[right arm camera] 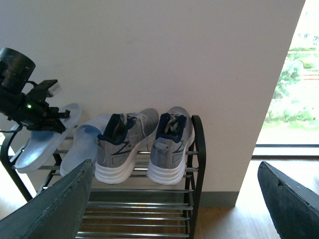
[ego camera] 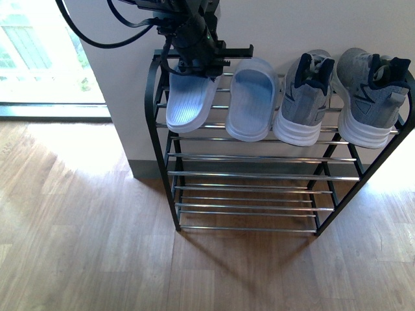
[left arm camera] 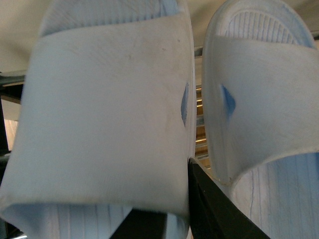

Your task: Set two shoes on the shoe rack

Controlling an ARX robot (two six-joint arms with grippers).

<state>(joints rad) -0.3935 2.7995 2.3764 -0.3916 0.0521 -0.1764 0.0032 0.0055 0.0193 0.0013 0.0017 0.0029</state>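
Observation:
The shoe rack [ego camera: 155, 123] stands against the wall, black frame with chrome bars. On its top tier rest a pale blue slide [ego camera: 251, 97] and two grey sneakers [ego camera: 303, 97] [ego camera: 371, 96]. My left gripper [ego camera: 198, 61] is shut on another pale blue slide [ego camera: 188, 102] at the rack's top left, heel tilted down over the bars. In the left wrist view the held slide [left arm camera: 109, 109] fills the frame beside the resting slide [left arm camera: 264, 99]. My right gripper [right arm camera: 174, 199] is open, away from the rack, facing the sneakers [right arm camera: 124, 144].
A beige wall [ego camera: 292, 26] backs the rack. Wooden floor [ego camera: 97, 246] spreads in front. A bright window [ego camera: 39, 52] lies to the left. The rack's two lower tiers [ego camera: 246, 194] hold nothing.

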